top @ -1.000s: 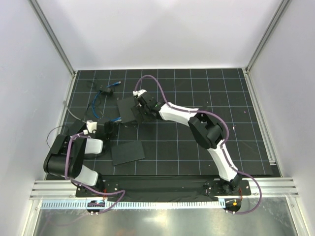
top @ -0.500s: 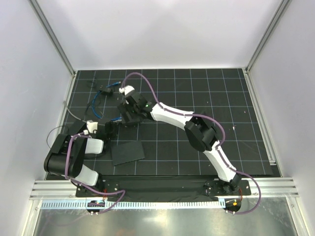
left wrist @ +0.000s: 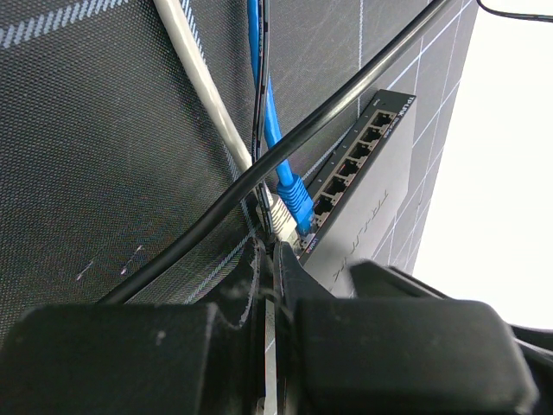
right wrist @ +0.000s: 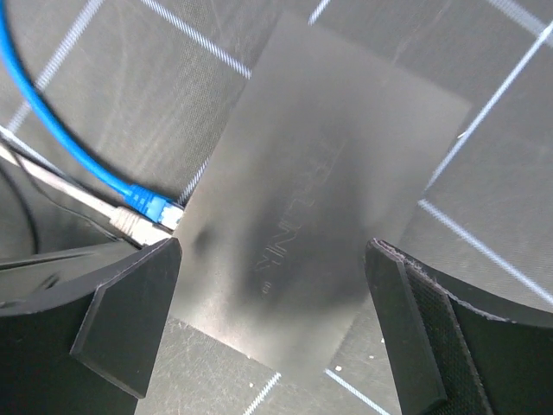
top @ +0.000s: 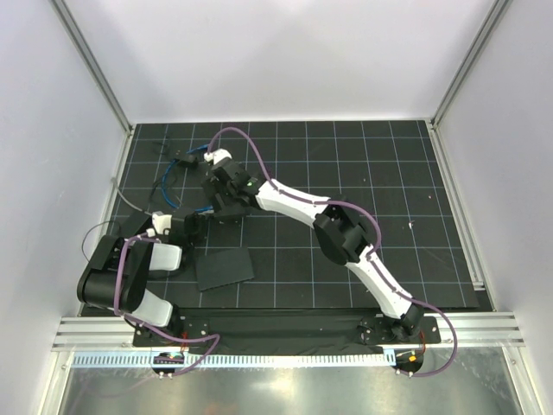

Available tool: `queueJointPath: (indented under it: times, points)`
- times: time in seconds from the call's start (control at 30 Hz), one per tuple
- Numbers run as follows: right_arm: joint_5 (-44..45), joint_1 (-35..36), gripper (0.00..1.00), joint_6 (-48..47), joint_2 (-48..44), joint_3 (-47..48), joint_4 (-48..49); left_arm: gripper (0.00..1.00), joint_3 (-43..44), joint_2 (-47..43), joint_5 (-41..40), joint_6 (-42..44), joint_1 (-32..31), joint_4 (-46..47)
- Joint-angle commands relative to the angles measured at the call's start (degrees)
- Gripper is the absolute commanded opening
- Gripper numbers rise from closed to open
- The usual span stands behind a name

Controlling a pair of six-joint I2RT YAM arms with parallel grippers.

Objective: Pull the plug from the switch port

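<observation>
You'll find the plug [left wrist: 296, 206] seated in the switch port [left wrist: 308, 227], toward the desk's left edge. It's light with a brittle latch, so pinch its boot, not the limp cable. Your right gripper [right wrist: 272, 251] spreads wide over the switch [right wrist: 320, 216]. Your left gripper [left wrist: 270, 255] looks pinched together.

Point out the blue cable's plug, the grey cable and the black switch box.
blue cable's plug [left wrist: 295, 201], left wrist view, on its blue boot.
grey cable [left wrist: 200, 82], left wrist view, midway along its sheath.
black switch box [right wrist: 320, 207], right wrist view, middle of its top face.
</observation>
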Motion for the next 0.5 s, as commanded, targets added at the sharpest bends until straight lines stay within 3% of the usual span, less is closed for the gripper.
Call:
queueJointPath:
  times: [0.0,0.47]
  points:
    - [2.2,1.2,0.96,1.5,1.3,4.9,-1.8,0.00,-1.6,1.5,0.1,1.6,-0.7,-4.5]
    - [3.5,2.1,0.96,2.3,5.5,9.6,-4.6,0.00,-2.0,1.2,0.1,1.3,-0.7,-4.2]
